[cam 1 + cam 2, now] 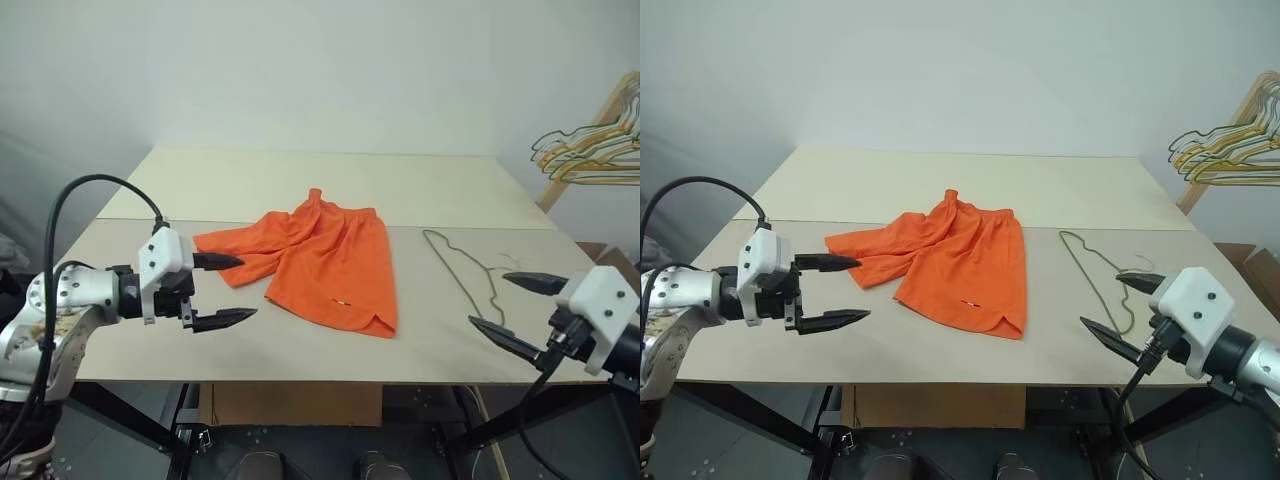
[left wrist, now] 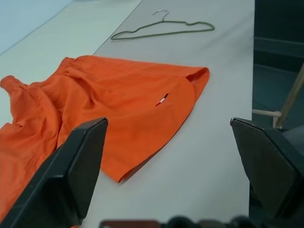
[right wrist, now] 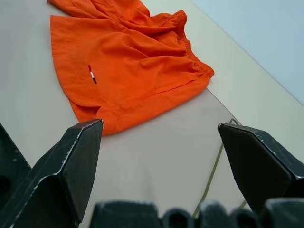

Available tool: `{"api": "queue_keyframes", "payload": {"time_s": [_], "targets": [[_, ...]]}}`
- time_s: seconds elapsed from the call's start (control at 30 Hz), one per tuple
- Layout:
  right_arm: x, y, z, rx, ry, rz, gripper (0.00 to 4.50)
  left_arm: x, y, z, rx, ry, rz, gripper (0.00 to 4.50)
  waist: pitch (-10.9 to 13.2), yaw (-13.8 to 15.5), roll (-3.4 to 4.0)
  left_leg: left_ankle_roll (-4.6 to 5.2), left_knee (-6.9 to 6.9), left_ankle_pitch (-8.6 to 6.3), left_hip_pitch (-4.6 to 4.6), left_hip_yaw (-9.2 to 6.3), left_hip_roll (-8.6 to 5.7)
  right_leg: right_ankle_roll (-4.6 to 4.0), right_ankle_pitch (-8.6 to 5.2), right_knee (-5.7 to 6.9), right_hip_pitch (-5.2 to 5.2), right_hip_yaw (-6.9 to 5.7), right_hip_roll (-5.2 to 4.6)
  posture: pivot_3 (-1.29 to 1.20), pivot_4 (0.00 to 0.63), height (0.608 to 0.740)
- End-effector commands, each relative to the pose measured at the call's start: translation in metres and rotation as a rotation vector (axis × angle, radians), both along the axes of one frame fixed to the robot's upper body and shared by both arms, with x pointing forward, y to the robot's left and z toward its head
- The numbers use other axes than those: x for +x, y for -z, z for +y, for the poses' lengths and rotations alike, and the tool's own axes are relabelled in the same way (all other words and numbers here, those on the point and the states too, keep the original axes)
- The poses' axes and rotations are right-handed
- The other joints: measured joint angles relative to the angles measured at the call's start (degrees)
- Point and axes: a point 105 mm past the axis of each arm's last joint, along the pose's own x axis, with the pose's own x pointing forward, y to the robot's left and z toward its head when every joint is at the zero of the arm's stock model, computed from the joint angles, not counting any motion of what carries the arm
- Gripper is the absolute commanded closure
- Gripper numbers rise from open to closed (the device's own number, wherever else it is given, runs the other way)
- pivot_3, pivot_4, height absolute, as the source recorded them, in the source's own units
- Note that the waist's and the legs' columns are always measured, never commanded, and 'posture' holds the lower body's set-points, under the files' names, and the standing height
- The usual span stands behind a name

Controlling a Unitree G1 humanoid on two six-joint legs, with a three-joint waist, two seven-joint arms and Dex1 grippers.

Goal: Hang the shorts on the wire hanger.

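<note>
Both pincers hover spread wide and empty: the left pincer (image 1: pixel 220 290) near the shorts (image 1: pixel 325 260), the right pincer (image 1: pixel 515 310) beside the wire hanger (image 1: pixel 462 268). Shorts lie crumpled mid-table (image 1: pixel 300 190), the hanger flat and apart from them. Their fabric looks light and floppy, best pinched at the gathered waistband; the thin, stiff wire may slide.

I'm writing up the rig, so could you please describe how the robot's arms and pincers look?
Each pincer, left and right, has two black pointed fingers on a white boxy housing. Black cables run along both arms; the left arm has silver-grey joints.
</note>
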Motion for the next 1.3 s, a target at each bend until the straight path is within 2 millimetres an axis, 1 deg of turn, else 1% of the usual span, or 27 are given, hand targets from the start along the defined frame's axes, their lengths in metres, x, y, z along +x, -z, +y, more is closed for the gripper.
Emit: {"api": "queue_keyframes", "payload": {"time_s": [0.03,0.17,0.43,0.53,0.67,0.77,0.83,0.93,1.03,1.1,1.23,1.27,1.3], "targets": [[-0.002,-0.011,0.003,-0.035,-0.022,-0.053,0.03,-0.002,-0.010,-0.003,-0.010,0.050,-0.034,0.00,0.00,-0.06,0.00,0.00,0.00,0.00,0.00,0.00,0.00,0.00,0.00,0.00,0.00,0.00,0.00,0.20,0.000,0.740],[-0.002,-0.008,0.008,-0.041,-0.034,-0.051,0.03,-0.002,-0.009,-0.006,-0.009,0.050,-0.037,0.00,0.00,-0.08,0.00,0.00,0.00,0.00,0.00,-0.02,0.00,0.00,0.00,0.01,0.02,-0.02,0.00,0.20,0.000,0.740],[0.002,0.006,0.014,-0.105,-0.062,-0.032,0.03,-0.001,-0.011,-0.008,-0.026,0.043,-0.040,0.00,0.00,-0.03,0.00,0.00,0.01,0.00,0.00,-0.06,0.00,-0.01,0.00,0.00,0.02,-0.07,0.00,0.21,0.000,0.740],[0.003,0.011,0.015,-0.158,-0.081,-0.014,0.03,-0.001,-0.011,-0.009,-0.031,0.045,-0.036,0.00,0.00,-0.05,0.00,0.04,0.01,0.03,-0.01,-0.06,0.00,-0.01,-0.01,0.00,0.03,-0.08,0.00,0.21,0.000,0.740],[0.020,0.029,0.018,-0.391,-0.178,-0.014,0.03,-0.003,-0.010,-0.012,-0.040,0.063,-0.026,0.00,0.01,-0.35,0.01,0.03,0.04,0.02,0.08,-0.06,-0.01,-0.02,-0.01,0.00,-0.03,-0.17,-0.08,0.20,0.000,0.740],[0.033,0.043,0.021,-0.557,-0.281,-0.050,0.03,0.000,-0.011,-0.014,-0.047,0.065,-0.027,0.00,0.01,-0.73,0.00,-0.04,0.06,-0.02,0.16,-0.06,-0.01,-0.02,-0.01,-0.01,-0.04,-0.37,-0.20,0.19,0.000,0.740],[0.041,0.052,0.025,-0.633,-0.337,-0.075,0.03,0.001,-0.011,-0.017,-0.052,0.068,-0.028,0.00,0.01,-1.01,0.01,-0.05,0.05,-0.03,0.16,-0.06,-0.04,-0.02,-0.01,-0.01,-0.05,-0.46,-0.30,0.19,0.000,0.740],[0.051,0.063,0.030,-0.702,-0.388,-0.082,0.03,0.000,-0.010,-0.020,-0.058,0.076,-0.026,0.00,0.01,-1.39,0.01,0.09,0.04,0.06,0.08,-0.06,-0.07,-0.02,-0.01,0.01,0.00,-0.49,-0.33,0.19,0.000,0.740],[0.063,0.075,0.038,-0.788,-0.451,-0.131,0.03,-0.001,-0.009,-0.022,-0.061,0.083,-0.021,0.00,0.01,-1.58,0.01,0.20,0.04,0.12,-0.13,-0.05,-0.08,-0.02,-0.02,0.01,-0.05,-0.50,-0.32,0.19,0.000,0.740],[0.074,0.082,0.046,-0.817,-0.467,-0.169,0.03,-0.001,-0.009,-0.022,-0.063,0.085,-0.020,0.00,0.01,-1.77,0.01,0.20,0.03,0.12,-0.17,-0.05,-0.07,-0.04,-0.02,0.02,-0.08,-0.50,-0.30,0.19,0.000,0.740],[0.089,0.096,0.060,-0.843,-0.501,-0.209,0.03,0.001,-0.009,-0.024,-0.066,0.086,-0.021,0.00,0.01,-1.58,0.01,0.20,0.04,0.12,-0.21,-0.05,-0.07,-0.05,-0.02,0.07,-0.12,-0.50,-0.28,0.19,0.000,0.740],[0.093,0.099,0.064,-0.845,-0.507,-0.216,0.39,0.001,-0.009,-0.024,-0.067,0.087,-0.022,0.00,0.01,-1.57,0.01,0.20,0.05,0.12,-0.22,-0.05,-0.07,-0.05,-0.02,0.07,-0.11,-0.50,-0.28,0.19,0.000,0.740],[0.095,0.102,0.066,-0.845,-0.512,-0.221,0.59,0.001,-0.009,-0.024,-0.067,0.087,-0.022,0.00,0.01,-1.50,0.01,0.20,0.07,0.12,-0.22,-0.05,-0.08,-0.05,-0.02,0.08,-0.10,-0.49,-0.29,0.19,0.000,0.740]]}}
